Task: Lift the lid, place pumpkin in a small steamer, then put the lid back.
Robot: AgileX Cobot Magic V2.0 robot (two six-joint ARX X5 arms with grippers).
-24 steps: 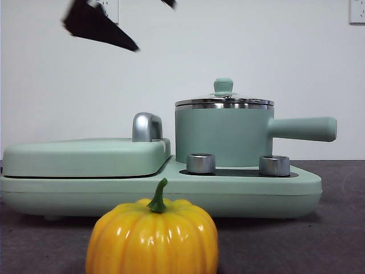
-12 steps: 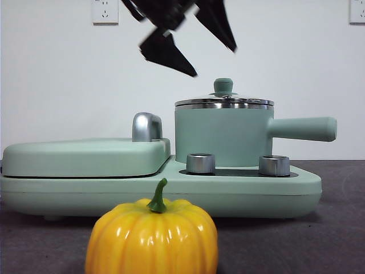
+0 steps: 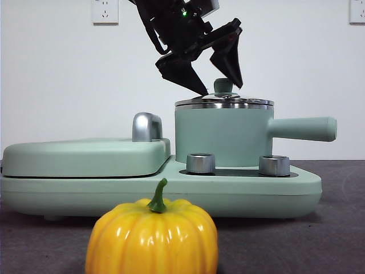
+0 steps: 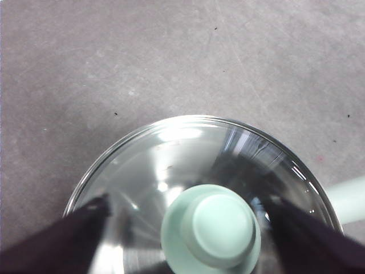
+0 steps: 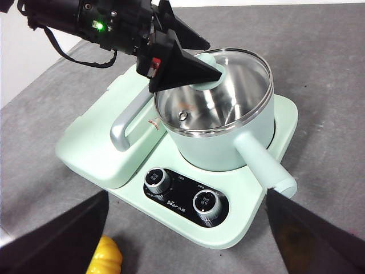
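The lid (image 3: 224, 101), glass with a steel rim and a mint-green knob (image 3: 223, 85), sits on the small steamer (image 3: 222, 137), a mint-green pot with a long side handle (image 3: 302, 128). My left gripper (image 3: 220, 87) is open, one jaw on each side of the knob without gripping it; the left wrist view shows the knob (image 4: 210, 231) between its jaws over the lid (image 4: 171, 154). The pumpkin (image 3: 152, 237) stands on the table in front of the appliance and shows in the right wrist view (image 5: 105, 257). My right gripper (image 5: 187, 194) is open and empty, raised off to the side of the steamer (image 5: 222, 142).
The steamer stands on a mint-green appliance base (image 3: 171, 194) with two steel dials (image 3: 201, 163). To its left lies a flat rectangular cover (image 3: 85, 157) with a chrome handle (image 3: 147, 127). Dark grey table (image 3: 342, 228) around it, white wall behind.
My left gripper has come down from the upper left and now straddles the lid's knob. The lid, steamer and pumpkin have not moved.
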